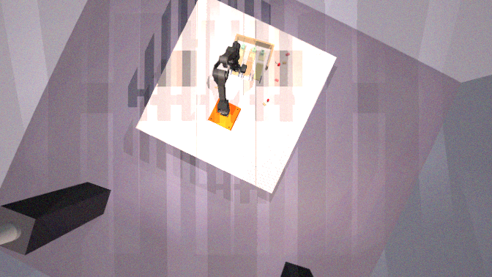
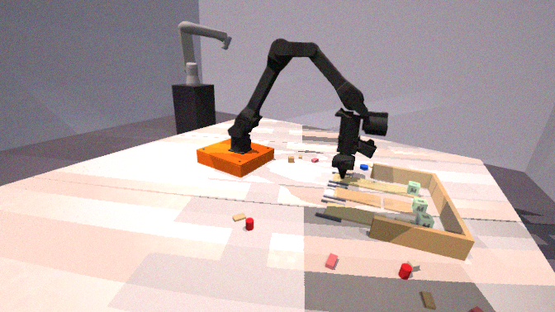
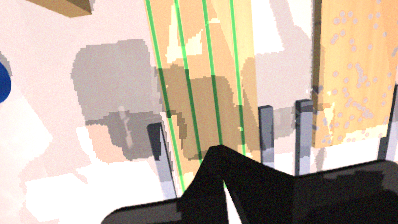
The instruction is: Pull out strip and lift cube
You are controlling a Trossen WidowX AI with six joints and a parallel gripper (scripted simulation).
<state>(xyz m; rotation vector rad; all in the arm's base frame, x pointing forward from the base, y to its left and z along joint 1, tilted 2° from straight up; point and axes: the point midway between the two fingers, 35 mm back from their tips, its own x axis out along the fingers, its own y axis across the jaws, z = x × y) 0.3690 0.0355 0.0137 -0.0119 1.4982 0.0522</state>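
Observation:
My gripper (image 2: 342,177) (image 3: 216,152) is shut and empty, low over the near end of the far strip (image 2: 372,184) (image 3: 223,50), which has green lengthwise lines. The middle strip (image 2: 359,198) (image 3: 370,30) is speckled in the wrist view and shows a gap across it in the exterior view. The near strip (image 2: 351,215) (image 1: 259,69) runs behind the wooden wall; I see no gap in its visible part. Three pale green cubes stand at the strips' inner ends: a far cube (image 2: 413,188), a middle cube (image 2: 419,205) and a near cube (image 2: 424,220). Each shows an M-like mark.
A wooden frame (image 2: 417,237) (image 1: 255,40) walls the strips on three sides, open toward the arm. Dark bars (image 3: 266,135) (image 2: 329,217) flank the strips' near ends. A blue piece (image 2: 363,167) (image 3: 4,82) lies beyond the far strip. Red cylinders (image 2: 249,224) (image 2: 405,271) and small blocks (image 2: 331,261) lie outside the frame.

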